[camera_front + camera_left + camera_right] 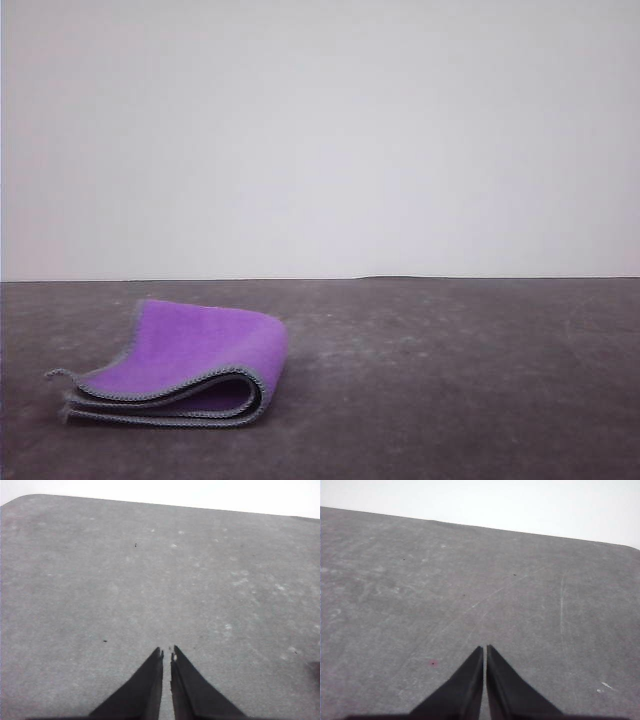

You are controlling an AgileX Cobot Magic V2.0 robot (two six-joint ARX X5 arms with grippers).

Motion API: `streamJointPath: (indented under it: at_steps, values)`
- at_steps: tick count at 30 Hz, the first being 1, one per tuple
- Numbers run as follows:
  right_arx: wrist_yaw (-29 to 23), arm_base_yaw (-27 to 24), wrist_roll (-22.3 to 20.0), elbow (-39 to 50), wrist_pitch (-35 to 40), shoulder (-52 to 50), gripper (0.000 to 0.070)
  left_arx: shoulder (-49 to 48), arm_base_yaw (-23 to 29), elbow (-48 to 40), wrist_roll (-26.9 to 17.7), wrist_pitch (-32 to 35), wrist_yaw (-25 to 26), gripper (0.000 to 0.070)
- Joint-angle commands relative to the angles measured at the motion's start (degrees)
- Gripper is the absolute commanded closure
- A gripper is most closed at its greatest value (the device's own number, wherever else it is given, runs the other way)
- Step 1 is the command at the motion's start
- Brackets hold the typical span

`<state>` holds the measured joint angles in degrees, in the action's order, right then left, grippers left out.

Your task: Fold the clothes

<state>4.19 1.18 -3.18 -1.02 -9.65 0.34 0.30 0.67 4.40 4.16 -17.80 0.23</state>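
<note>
Left gripper: two dark tapered fingers, tips pressed almost together with only a thin slit between them, nothing held. It hangs over bare grey table, whose surface is speckled with pale flecks and a few dark dots.

Right gripper: fingers likewise closed tip to tip, nothing held — over scuffed table marked with pale scratches and one small red spot.

Cloth: folded, lying on the table toward the robot's left in the front view. Purple side up and outward; the fold curves round on its right side, stacked layers open toward the camera. Grey stitched edging runs along each layer. A frayed corner sticks out at its left end.

Wall: plain, pale, behind the table.
</note>
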Motion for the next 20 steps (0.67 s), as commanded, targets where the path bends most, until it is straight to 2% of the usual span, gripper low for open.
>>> streamJointPath:
  at_steps: [1, 20]
  values:
    - [-0.13, 0.18, 0.17, 0.28, 0.63, -0.13, 0.0696, -0.11, -0.02, -0.92, 0.44, -0.35, -0.07, 0.0683]
    - [-0.13, 0.18, 0.17, 0.28, 0.63, -0.13, 0.0696, -0.11, -0.02, -0.92, 0.45, -0.36, -0.07, 0.0683]
